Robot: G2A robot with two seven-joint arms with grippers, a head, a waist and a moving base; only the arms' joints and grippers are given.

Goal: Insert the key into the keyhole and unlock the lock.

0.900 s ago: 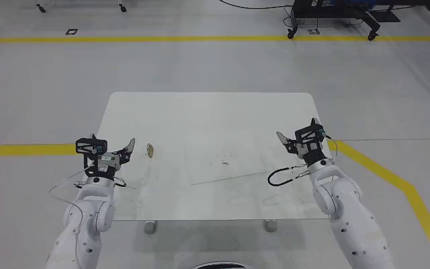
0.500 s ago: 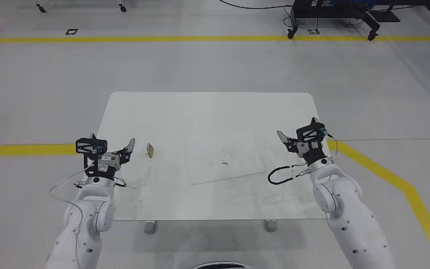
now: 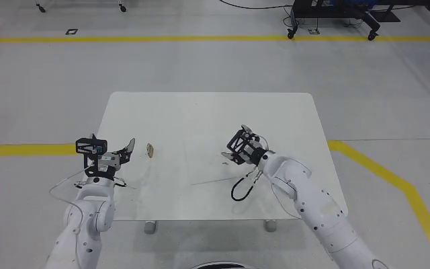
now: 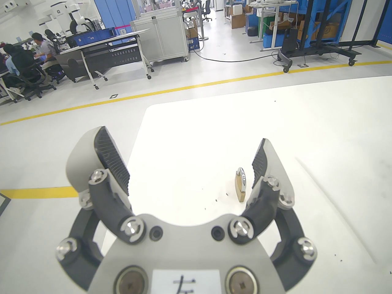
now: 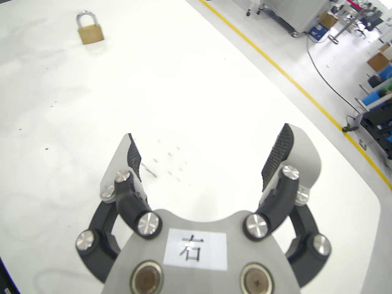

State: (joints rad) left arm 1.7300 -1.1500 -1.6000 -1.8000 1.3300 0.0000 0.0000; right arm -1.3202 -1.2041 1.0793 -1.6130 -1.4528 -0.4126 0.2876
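Your right gripper (image 3: pixel 234 142) (image 5: pixel 208 136) has its fingers spread wide with nothing between them. It hangs over the white table (image 3: pixel 201 114), just right of the centre of the top view. Close beside one of its pads (image 5: pixel 134 157), a thin metal sliver that looks like the key (image 5: pixel 149 171) lies flat on the surface. Your left gripper (image 3: pixel 126 153) (image 4: pixel 183 142) is likewise released and empty, at the table's left edge in the middle left of the top view. The brass padlock (image 3: pixel 150 149) (image 4: pixel 240 183) (image 5: pixel 88 32) lies just beside its fingertips, touching neither finger and well apart from the right gripper.
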